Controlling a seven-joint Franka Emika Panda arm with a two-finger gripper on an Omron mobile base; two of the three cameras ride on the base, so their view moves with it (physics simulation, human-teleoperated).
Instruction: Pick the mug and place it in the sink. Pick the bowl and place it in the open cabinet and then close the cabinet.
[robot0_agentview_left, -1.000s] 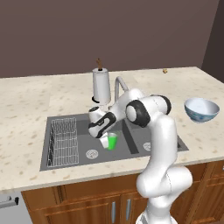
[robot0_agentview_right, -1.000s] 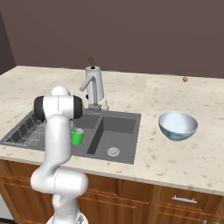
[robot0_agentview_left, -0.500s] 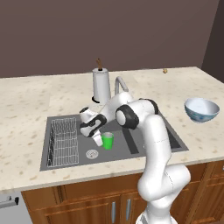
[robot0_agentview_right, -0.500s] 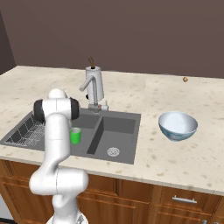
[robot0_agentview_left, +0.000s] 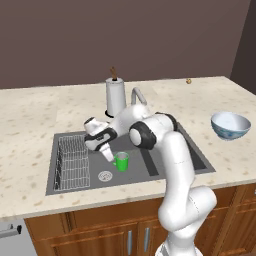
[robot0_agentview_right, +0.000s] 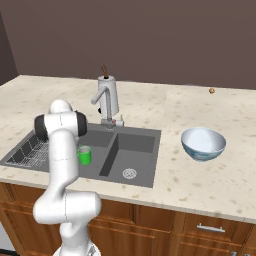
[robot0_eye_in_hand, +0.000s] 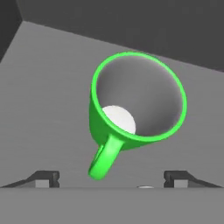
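I have the mug (robot0_eye_in_hand: 131, 109) sitting upright on the floor of the sink (robot0_agentview_left: 65, 186), left basin, beside the wire rack (robot0_agentview_left: 72, 162); the gripper (robot0_eye_in_hand: 111, 178) hangs above it, fingertips spread wide and apparently clear of the handle; the bowl (robot0_agentview_left: 230, 125) waits on the counter (robot0_agentview_left: 30, 120).

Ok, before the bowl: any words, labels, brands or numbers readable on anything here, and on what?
None: no readable text in any view.
mug: plain green, no print.
bowl: blue patterning outside, no letters.
sink, faucet, paper towel roll and counter: unmarked.
Small brown thing at the back of the counter: too small to tell.
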